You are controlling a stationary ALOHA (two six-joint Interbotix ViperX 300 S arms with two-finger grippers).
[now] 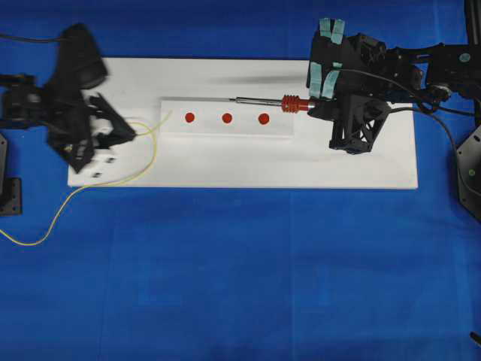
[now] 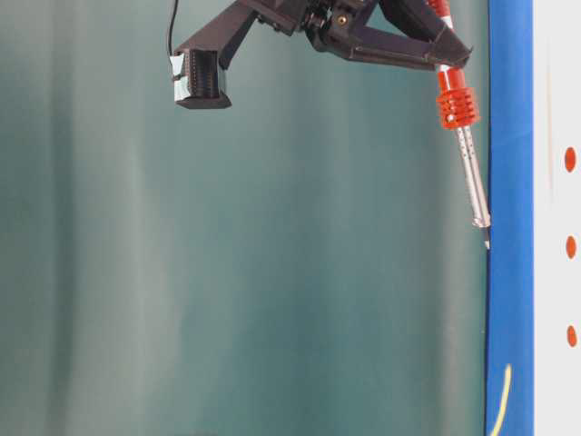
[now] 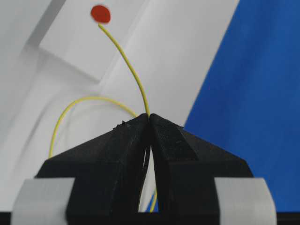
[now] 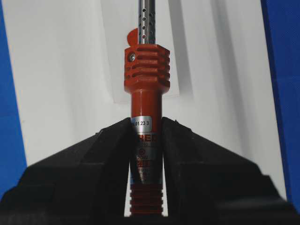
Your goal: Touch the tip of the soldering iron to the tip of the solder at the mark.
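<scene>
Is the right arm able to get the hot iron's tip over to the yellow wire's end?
Probably yes. The right gripper holds the soldering iron pointing toward the wire, with nothing between them above the white block. The wire's end sits near the leftmost red dot.

Blue surface [image 1: 240, 286] w/ flat white board [image 1: 361, 162] on it; raised white strip [image 1: 225, 126] w/ 3 red dots on board. Yellow solder [image 1: 45, 226] trails onto surface.

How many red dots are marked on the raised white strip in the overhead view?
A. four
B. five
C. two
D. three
D: three red dots sit in a row on the raised white strip, just below the soldering iron.
</scene>
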